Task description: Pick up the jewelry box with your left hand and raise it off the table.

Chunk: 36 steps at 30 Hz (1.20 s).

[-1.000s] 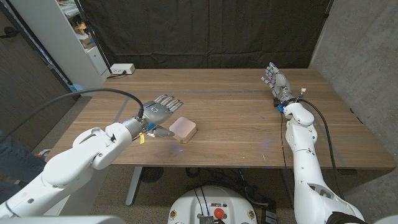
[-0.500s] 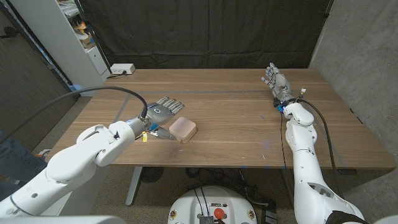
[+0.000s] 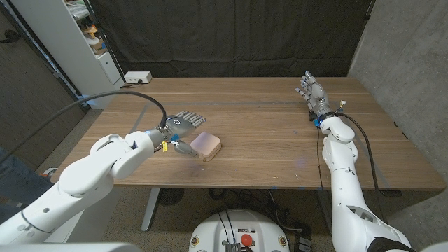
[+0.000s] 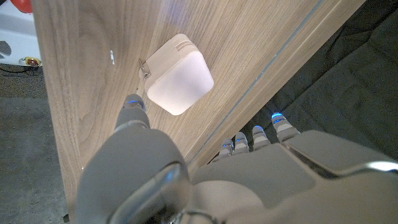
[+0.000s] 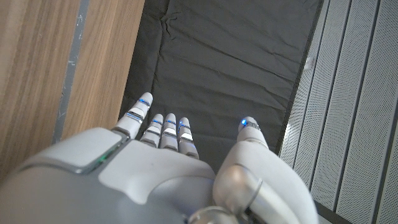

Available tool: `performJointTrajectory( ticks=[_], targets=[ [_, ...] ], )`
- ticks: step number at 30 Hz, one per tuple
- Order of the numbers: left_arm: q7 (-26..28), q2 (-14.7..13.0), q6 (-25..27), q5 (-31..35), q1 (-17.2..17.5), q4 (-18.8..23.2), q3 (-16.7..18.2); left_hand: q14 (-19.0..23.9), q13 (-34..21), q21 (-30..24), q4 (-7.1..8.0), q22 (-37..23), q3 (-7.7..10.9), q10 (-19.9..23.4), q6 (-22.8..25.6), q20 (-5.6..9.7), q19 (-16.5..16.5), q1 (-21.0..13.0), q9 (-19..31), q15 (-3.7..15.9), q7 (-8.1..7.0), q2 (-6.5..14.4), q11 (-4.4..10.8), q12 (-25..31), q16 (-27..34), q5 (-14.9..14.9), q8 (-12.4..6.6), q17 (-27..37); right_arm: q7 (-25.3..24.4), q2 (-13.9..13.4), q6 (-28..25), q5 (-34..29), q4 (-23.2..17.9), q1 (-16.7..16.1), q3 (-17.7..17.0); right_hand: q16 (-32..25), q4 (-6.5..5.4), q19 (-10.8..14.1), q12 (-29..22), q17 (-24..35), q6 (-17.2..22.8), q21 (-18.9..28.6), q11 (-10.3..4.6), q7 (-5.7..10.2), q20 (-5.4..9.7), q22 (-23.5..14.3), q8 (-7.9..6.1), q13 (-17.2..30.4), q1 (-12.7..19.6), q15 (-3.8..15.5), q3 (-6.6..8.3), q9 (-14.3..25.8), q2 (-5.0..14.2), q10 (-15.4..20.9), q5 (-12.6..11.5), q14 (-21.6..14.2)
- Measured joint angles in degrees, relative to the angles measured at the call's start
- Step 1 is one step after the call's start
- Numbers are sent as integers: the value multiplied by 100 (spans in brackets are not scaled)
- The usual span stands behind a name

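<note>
Black curtain (image 3: 231,35) (creased) behind wooden table (image 3: 266,150); white shelving (image 3: 84,42).

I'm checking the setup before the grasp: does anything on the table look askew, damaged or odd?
Nothing stands out. The jewelry box sits closed on the table, turned at an angle to its edge, beside the open left hand. No damage shows.
</note>
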<state>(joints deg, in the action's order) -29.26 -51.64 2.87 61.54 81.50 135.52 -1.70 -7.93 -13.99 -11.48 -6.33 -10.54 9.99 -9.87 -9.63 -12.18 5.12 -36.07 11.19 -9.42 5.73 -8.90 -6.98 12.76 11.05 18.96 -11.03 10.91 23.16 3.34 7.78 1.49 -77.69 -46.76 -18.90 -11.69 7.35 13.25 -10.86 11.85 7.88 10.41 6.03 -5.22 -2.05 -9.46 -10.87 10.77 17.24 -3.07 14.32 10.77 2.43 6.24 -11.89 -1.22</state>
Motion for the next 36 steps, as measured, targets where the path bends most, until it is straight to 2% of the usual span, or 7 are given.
performJointTrajectory(
  ticks=[6,8,13,17,21,24,36],
  targets=[
    [-108,-6,78,-46,-108,-24,-76,0,0,0,0,0,1,0,0,0,0,0,0,0,0,0,0,0,0,16,-22,0,10,-8,1,13,16,3,-20,0,0,0,0,0,0,0,0,0,0,0,0,0,0,0,0,0,0,0,0,0],
    [-163,-66,101,-41,-288,-47,-242,12,0,0,0,0,1,0,0,0,0,0,1,12,0,0,0,0,0,16,-22,0,22,-11,9,27,24,13,-26,0,0,0,0,0,0,0,0,0,0,0,0,0,0,-4,0,0,0,0,0,-4],
    [-268,-84,144,1,-337,-50,-289,22,0,0,0,0,1,0,0,0,0,-11,0,22,0,11,1,0,0,61,-22,1,24,-15,10,30,44,31,-46,0,0,0,0,0,0,0,0,0,0,0,0,0,0,-21,0,0,0,0,0,-22],
    [-338,-150,182,31,-561,-77,-514,22,1,0,1,0,1,0,0,0,0,-39,1,22,0,39,1,0,0,61,-22,1,29,-21,16,41,64,48,-58,0,0,0,0,0,0,0,0,0,0,0,0,0,0,-21,0,0,0,0,0,-22],
    [-404,-150,213,44,-561,-77,-514,22,1,0,-15,0,-14,0,0,-32,-32,-39,1,22,0,39,1,0,0,61,-22,1,29,-28,16,41,96,66,-66,0,0,0,0,0,0,0,0,0,0,0,0,0,0,-21,0,0,0,0,0,-22],
    [-457,-178,232,59,-756,-127,-718,21,1,0,-15,1,-14,0,0,-2,-63,-39,1,22,0,39,1,0,0,96,-22,1,40,-31,40,63,126,84,-75,0,0,0,0,0,0,0,0,0,0,0,0,0,0,-21,0,0,0,0,0,-22],
    [-589,-219,228,183,-1025,-223,-1054,21,1,0,-15,1,-14,0,22,-2,-62,-69,1,22,21,70,2,0,0,101,-22,2,51,-35,82,83,226,132,-91,0,0,-22,0,0,0,0,0,0,-22,0,0,0,0,-20,0,0,0,0,0,-22]
  ],
)
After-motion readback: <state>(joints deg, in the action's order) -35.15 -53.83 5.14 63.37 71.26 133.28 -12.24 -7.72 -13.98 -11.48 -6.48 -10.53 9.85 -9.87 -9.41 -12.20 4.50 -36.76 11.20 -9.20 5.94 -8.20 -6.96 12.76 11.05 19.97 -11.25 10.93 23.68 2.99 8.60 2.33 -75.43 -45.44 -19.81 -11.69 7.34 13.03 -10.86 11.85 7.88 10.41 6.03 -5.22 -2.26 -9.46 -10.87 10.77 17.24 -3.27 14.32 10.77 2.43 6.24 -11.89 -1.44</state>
